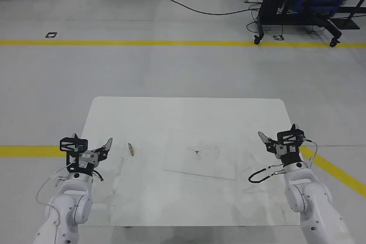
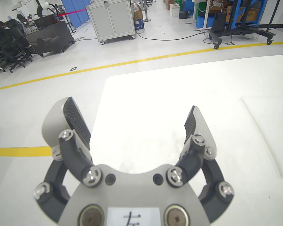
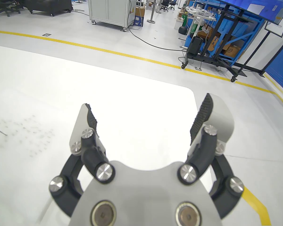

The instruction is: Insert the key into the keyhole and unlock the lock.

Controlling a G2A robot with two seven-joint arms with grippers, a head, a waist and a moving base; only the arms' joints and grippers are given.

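White table (image 1: 189,116); left gripper (image 2: 131,105) and right gripper (image 3: 146,101) (both spread wide) at opposite side edges.

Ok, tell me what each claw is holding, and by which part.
Nothing is held. The left claw and the right claw are both open and empty, at the white table.

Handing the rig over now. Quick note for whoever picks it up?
Left tool: open, empty, over the table at its near left edge.
Right tool: open, empty, by the near right edge.
Things: small metal piece lies on the table just beside the left tool; thin small item lies mid-table. Too small to tell key from lock.
Done: nothing grasped.
Left: pick up, insert key, unlock.
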